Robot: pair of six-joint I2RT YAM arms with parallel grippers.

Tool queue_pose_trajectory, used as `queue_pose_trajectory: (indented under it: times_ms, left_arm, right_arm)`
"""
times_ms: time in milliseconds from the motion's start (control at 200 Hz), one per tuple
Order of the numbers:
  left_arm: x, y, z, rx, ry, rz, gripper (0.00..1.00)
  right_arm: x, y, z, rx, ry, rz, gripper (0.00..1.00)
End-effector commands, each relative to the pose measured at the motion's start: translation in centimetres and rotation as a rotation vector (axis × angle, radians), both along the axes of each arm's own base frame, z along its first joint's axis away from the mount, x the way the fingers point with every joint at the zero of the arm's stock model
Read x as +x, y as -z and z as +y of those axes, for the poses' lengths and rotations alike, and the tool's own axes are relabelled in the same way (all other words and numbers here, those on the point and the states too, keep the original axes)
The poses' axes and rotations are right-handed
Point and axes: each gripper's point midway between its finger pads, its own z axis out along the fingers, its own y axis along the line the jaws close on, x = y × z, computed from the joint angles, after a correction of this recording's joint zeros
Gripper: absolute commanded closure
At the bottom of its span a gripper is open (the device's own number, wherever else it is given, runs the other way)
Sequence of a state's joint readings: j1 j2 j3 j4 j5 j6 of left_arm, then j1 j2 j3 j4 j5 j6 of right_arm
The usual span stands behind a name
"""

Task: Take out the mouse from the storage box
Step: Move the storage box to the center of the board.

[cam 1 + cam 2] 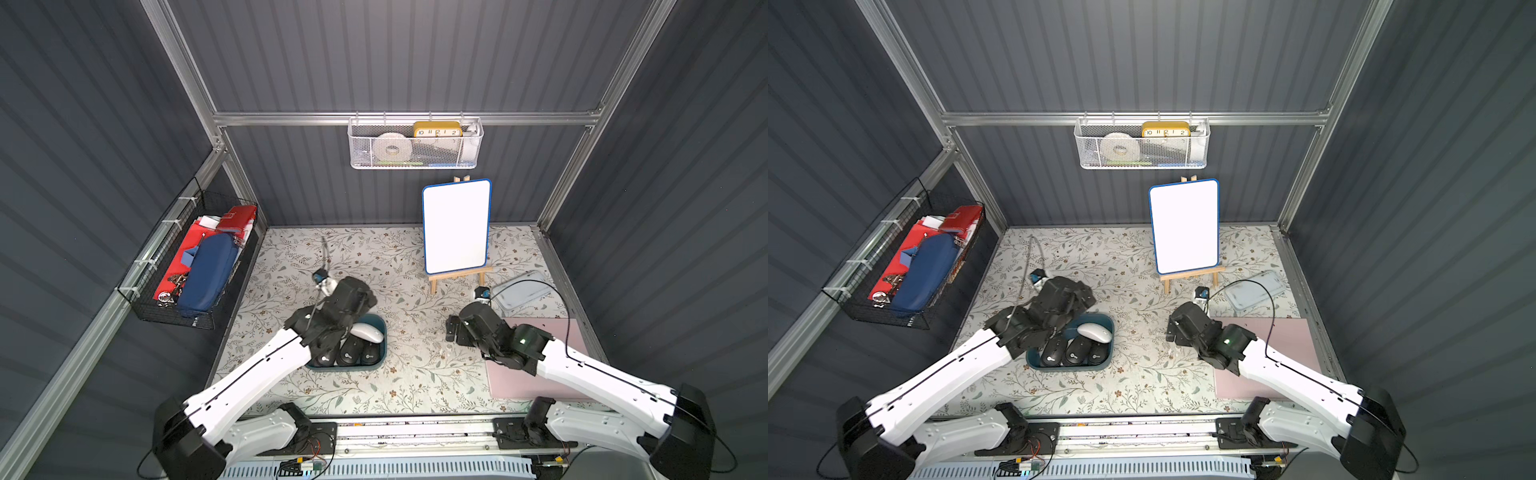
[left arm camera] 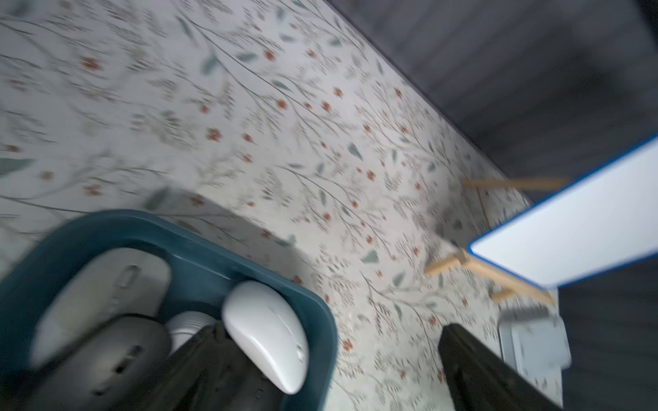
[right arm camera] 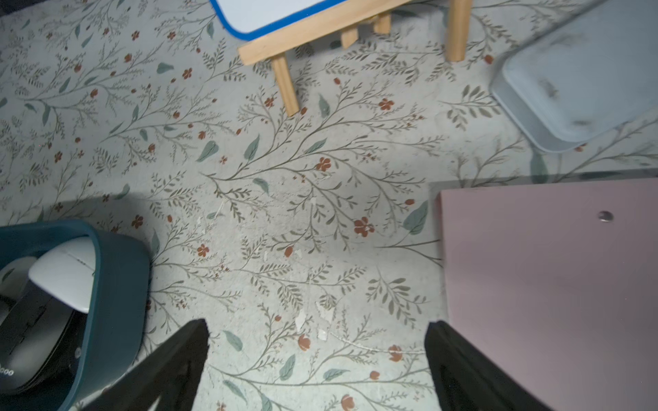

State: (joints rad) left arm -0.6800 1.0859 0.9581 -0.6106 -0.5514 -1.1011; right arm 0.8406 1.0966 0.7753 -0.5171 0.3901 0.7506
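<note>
Pre-grab, nothing held yet
Hovering left gripper (image 2: pixel 334 332) spread wide at storage box (image 1: pixel 345 368), right gripper (image 3: pixel 317 324) moving, also spread; white mouse (image 1: pixel 367 332) inside atop black mice (image 1: pixel 349 354). Need to straddle it, squeeze, lift.

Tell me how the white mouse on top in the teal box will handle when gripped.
The white mouse looks smooth and domed, so a pinch may slip off. It rests atop the black mice, not flat, so a nudge would probably rock it. Its shell looks rigid and likely light.
</note>
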Motion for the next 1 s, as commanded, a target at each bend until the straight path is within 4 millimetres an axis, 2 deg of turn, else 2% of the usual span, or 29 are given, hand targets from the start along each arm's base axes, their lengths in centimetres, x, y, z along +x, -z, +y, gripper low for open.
queue_pose_trajectory:
  times_ms: [0, 55, 135, 145, 225, 380, 470, 660, 825, 911, 996]
  left_arm:
    - [-3.3, 4.0, 6.9, 0.104, -0.203, 0.135, 0.01]
    - [-3.9, 4.7, 8.8, 0.066, -0.281, 0.158, 0.00]
    - [-3.7, 5.8, 10.5, 0.034, -0.316, 0.173, 0.01]
    - [-3.7, 6.0, 10.7, 0.034, -0.320, 0.180, 0.01]
    - [-3.3, 8.0, 12.1, 0.017, -0.338, 0.230, 0.01]
    - [-2.2, 10.6, 13.5, -0.034, -0.331, 0.287, 0.01]
    - [-1.9, 12.0, 13.5, -0.039, -0.321, 0.331, 0.01]
    - [-1.3, 13.8, 12.1, -0.076, -0.236, 0.333, 0.01]
    - [-0.6, 14.3, 9.0, -0.223, -0.113, 0.257, 0.01]
    - [-0.4, 14.4, 8.3, -0.235, -0.093, 0.256, 0.01]
    - [0.0, 14.1, 6.7, -0.230, -0.055, 0.255, 0.01]
  right_arm:
    - [0.4, -1.2, 2.9, 0.050, -0.021, -0.030, 0.01]
    - [0.4, -1.2, 4.6, 0.094, -0.052, -0.027, 0.01]
    - [0.1, -1.3, 6.7, 0.156, -0.092, -0.020, 0.01]
    - [0.2, -0.6, 6.9, 0.145, -0.094, -0.006, 0.01]
    - [0.0, -0.2, 8.2, 0.144, -0.118, 0.008, 0.01]
    - [-1.0, 0.1, 11.1, 0.152, -0.198, 0.020, 0.01]
    - [-1.9, 1.4, 13.0, 0.176, -0.273, 0.044, 0.01]
    - [-2.7, 3.6, 14.4, 0.180, -0.302, 0.095, 0.01]
    - [-2.5, 4.5, 15.2, 0.187, -0.295, 0.114, 0.01]
    - [-2.2, 5.2, 15.0, 0.164, -0.265, 0.126, 0.01]
    - [-1.8, 5.8, 14.7, 0.146, -0.235, 0.140, 0.01]
